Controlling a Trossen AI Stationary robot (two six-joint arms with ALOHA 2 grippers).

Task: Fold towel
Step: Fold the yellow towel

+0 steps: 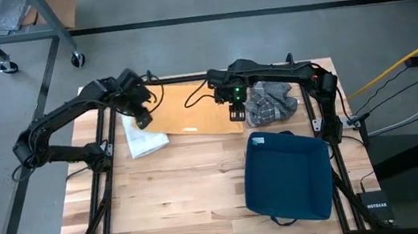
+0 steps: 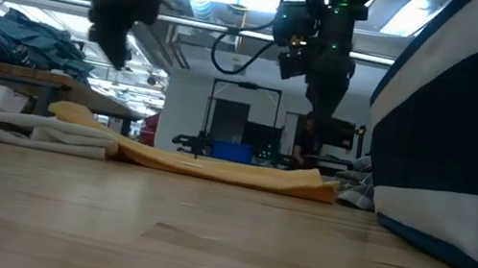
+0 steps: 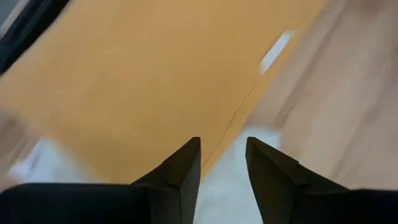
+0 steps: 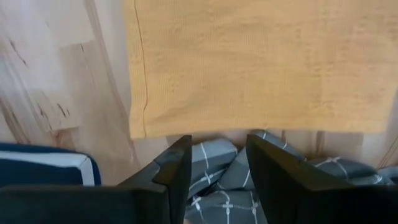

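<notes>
Both grippers — left gripper (image 1: 143,119), right gripper (image 1: 237,115) — hang fingers apart, empty, well above the yellow towel (image 1: 192,111) beneath them; lift straight up so the fold lies undisturbed.

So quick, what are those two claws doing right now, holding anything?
Left gripper: open, empty, above the yellow towel.
Right gripper: open, empty, over the towel's edge by the grey checked cloth.
</notes>
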